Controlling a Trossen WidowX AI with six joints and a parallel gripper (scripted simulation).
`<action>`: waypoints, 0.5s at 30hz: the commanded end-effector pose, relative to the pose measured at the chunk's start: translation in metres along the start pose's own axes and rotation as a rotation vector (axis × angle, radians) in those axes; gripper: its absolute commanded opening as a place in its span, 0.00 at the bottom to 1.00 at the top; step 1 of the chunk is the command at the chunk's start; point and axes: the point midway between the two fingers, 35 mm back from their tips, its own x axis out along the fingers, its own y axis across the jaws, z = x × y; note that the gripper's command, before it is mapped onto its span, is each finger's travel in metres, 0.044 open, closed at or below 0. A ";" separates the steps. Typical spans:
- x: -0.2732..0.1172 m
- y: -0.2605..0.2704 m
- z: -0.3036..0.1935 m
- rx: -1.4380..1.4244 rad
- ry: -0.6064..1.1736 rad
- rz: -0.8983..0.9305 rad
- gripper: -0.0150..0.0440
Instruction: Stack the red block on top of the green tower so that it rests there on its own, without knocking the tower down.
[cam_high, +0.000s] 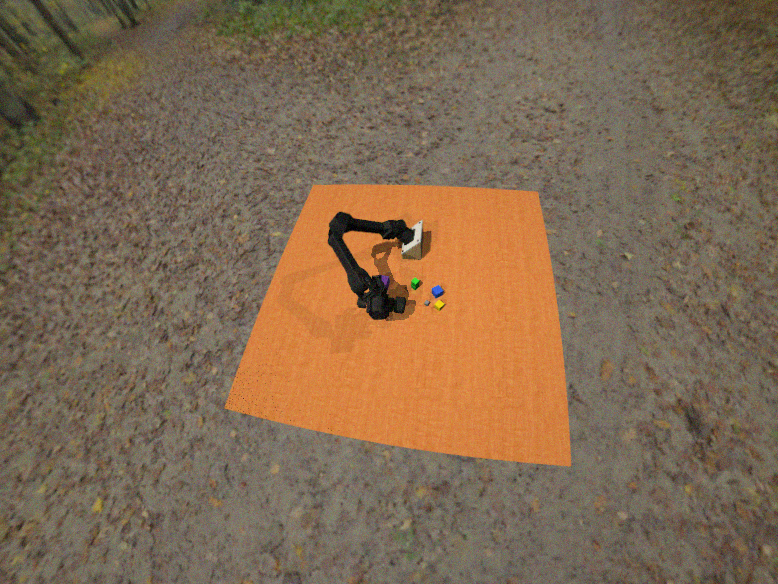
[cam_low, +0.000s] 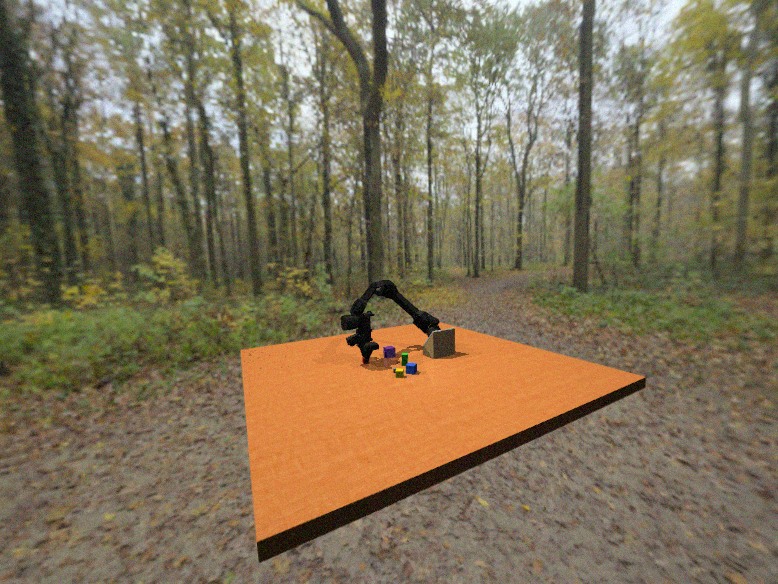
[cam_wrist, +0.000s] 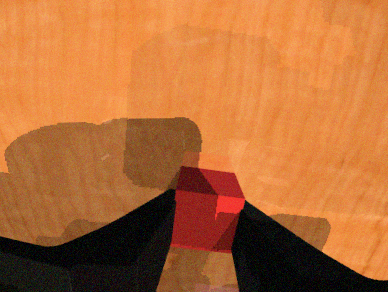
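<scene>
Two black jaws are clamped on the red block (cam_wrist: 205, 217), low on the orange counter (cam_high: 439, 389). Beyond it, the purple block (cam_low: 389, 351) stands near; the green tower (cam_low: 405, 358) stands apart, untouched.
</scene>
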 end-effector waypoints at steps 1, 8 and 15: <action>-0.003 0.000 0.000 0.000 0.000 0.000 0.25; -0.033 0.001 0.000 -0.005 0.001 -0.002 0.25; -0.068 0.001 0.000 -0.006 0.002 -0.001 0.25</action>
